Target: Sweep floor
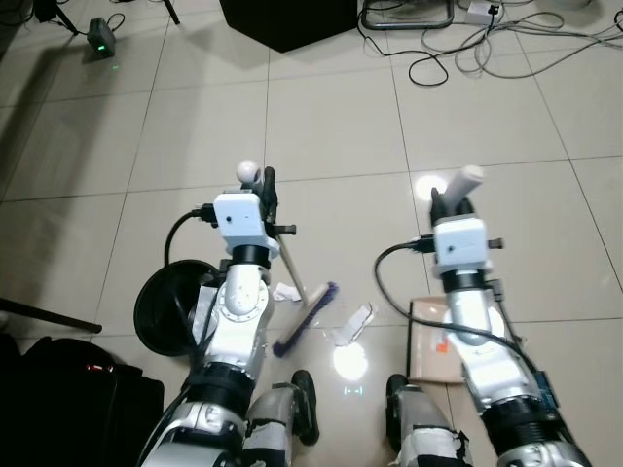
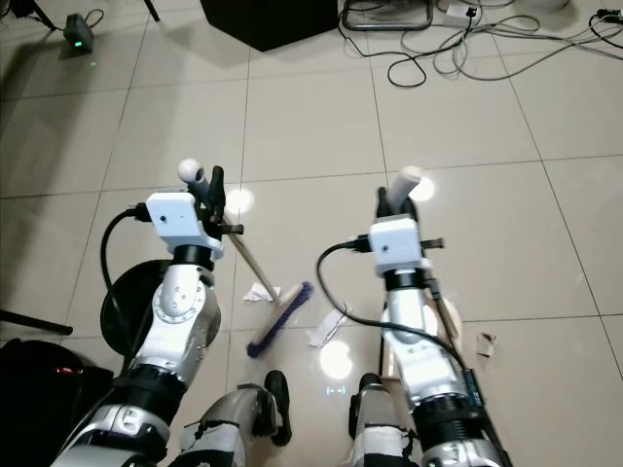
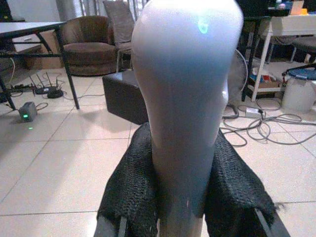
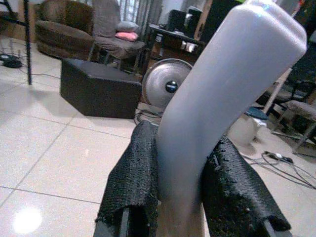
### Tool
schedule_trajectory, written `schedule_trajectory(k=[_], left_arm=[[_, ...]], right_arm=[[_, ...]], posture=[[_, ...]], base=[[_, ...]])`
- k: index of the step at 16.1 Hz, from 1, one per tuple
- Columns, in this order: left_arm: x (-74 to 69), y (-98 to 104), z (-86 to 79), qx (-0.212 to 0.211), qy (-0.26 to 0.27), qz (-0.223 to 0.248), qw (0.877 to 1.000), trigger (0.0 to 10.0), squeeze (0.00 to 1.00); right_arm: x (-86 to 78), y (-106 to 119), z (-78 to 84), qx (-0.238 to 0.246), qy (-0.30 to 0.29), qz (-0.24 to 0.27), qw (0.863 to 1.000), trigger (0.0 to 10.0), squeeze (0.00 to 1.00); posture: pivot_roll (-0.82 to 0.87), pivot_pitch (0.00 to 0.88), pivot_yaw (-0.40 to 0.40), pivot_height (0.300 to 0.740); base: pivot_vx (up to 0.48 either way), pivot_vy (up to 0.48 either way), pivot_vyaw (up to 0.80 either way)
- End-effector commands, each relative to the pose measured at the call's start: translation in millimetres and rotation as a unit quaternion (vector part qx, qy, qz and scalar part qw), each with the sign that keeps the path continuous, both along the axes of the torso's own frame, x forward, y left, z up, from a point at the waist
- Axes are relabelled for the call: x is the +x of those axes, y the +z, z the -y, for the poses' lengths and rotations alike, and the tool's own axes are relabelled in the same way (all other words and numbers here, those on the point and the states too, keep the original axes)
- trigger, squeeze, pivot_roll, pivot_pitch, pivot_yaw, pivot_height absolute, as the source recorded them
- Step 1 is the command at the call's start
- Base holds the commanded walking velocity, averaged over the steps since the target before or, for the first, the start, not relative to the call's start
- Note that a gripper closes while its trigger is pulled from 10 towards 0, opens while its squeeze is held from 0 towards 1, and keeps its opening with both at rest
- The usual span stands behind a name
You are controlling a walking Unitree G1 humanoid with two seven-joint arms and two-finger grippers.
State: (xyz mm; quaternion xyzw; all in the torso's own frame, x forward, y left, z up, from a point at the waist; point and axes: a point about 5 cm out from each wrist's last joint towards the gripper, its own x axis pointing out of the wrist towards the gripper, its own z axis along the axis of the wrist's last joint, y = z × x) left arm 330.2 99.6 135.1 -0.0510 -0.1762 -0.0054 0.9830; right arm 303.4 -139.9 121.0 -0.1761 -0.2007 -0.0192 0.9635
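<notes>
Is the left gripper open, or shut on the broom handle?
Shut on it: the left gripper has both black fingers pressed against the pale grey broom handle.

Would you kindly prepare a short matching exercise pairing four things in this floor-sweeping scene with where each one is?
Things:
1. broom
2. dustpan
3. crumpled paper scrap
4. tangled cables

Places:
A. on the tiles between the two arms
B. far side of the floor
C. handle in the left gripper
D. handle in the right gripper

Pairs: 1-C, 2-D, 3-A, 4-B
</notes>
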Motion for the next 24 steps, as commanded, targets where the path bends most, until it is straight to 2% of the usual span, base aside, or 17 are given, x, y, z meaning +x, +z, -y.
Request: schedule_trajectory(k=[1,4,9,13,14,17,19,20,24], left_arm=[[-2.9,-14,-3.6,0.002,0.013,-0.026,1.000,10.0,0.00],[-1.1,-14,-1.1,-0.008,0.013,-0.026,1.000,10.0,0.00],[-0.1,-16,1.1,-0.028,0.016,-0.035,0.999,10.0,0.00],[-0.4,-22,5.2,-0.031,0.022,-0.055,0.998,10.0,0.00],[0.1,-26,6.6,-0.046,0.034,-0.071,0.996,10.0,0.00],[6.7,-21,18.9,-0.126,0.043,-0.097,0.986,10.0,0.00],[11.9,-4,35.3,-0.196,0.021,-0.091,0.976,10.0,0.00],[13.7,3,39.2,-0.217,0.013,-0.085,0.972,10.0,0.00],[22.4,22,39.4,-0.259,-0.011,-0.062,0.964,10.0,0.00]], right_arm=[[-4.9,-6,-16.2,0.024,0.022,-0.003,0.999,10.0,0.00],[-9.3,-5,-30.7,0.031,0.045,0.010,0.998,10.0,0.00],[-5.1,-1,-29.1,0.052,0.040,0.022,0.998,10.0,0.00],[-9.6,-19,-39.1,0.025,0.052,-0.011,0.998,10.0,0.00],[-11.0,-24,-43.5,0.026,0.050,-0.027,0.998,10.0,0.00],[-10.7,-33,-50.4,0.048,0.042,-0.061,0.996,10.0,0.00],[-7.6,-32,-49.8,0.073,0.028,-0.068,0.995,10.0,0.00],[-6.1,-31,-48.3,0.080,0.024,-0.067,0.994,10.0,0.00],[1.2,-29,-40.4,0.089,0.019,-0.072,0.993,10.0,0.00]], posture=[[0.11,0.398,0.154,0.740],[0.11,0.394,0.158,0.740],[0.11,0.390,0.164,0.740],[0.10,0.388,0.160,0.740],[0.10,0.387,0.161,0.740],[0.10,0.380,0.160,0.740],[0.10,0.363,0.158,0.740],[0.09,0.357,0.157,0.740],[0.10,0.330,0.154,0.740]], base=[[0.000,0.000,0.00],[0.000,0.000,0.00],[0.000,0.000,0.00],[0.000,0.000,0.00],[0.000,0.000,0.00],[0.000,0.000,0.00],[0.000,0.000,0.00],[0.000,0.000,0.00],[0.000,0.000,0.00]])
